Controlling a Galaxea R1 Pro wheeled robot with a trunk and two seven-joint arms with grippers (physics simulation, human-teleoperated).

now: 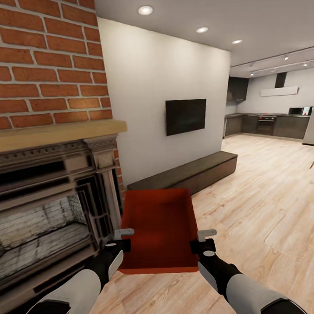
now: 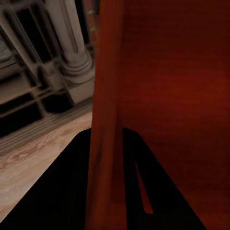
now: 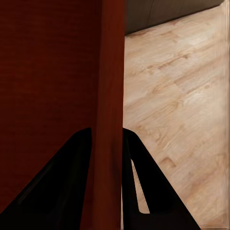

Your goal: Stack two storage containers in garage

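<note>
Head view: container (image 1: pixel 161 231) btwn both claws, fingertips hidden.

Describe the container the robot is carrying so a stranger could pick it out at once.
Start at the red-brick fireplace on the left; just right of it, above the pale plank floor, hangs a storage container. It is the red-orange, open-top rectangular bin, its side walls pinched by the left gripper and the right gripper.
</note>
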